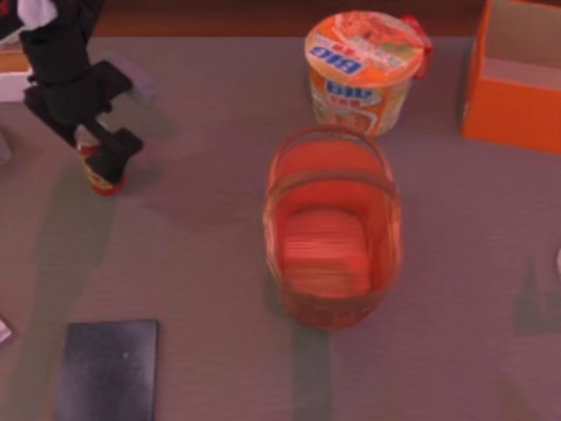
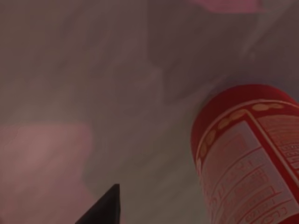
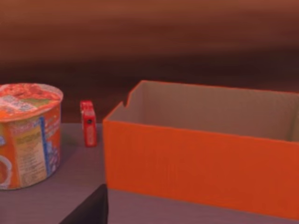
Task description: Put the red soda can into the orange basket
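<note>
The grey worktop (image 1: pixel 210 263) carries everything. The orange basket (image 1: pixel 331 230) sits in the middle, its handle arching across. Behind it stands a big noodle cup (image 1: pixel 361 70), and an orange box (image 1: pixel 517 79) is at the far right. The left claw (image 1: pixel 103 167) is at the far left, open at the red soda can (image 1: pixel 102 180). The right claw cannot be seen from above.

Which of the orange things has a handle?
The orange basket in the table's middle: a handle arches across it. The noodle cup and the cardboard box have none.
</note>
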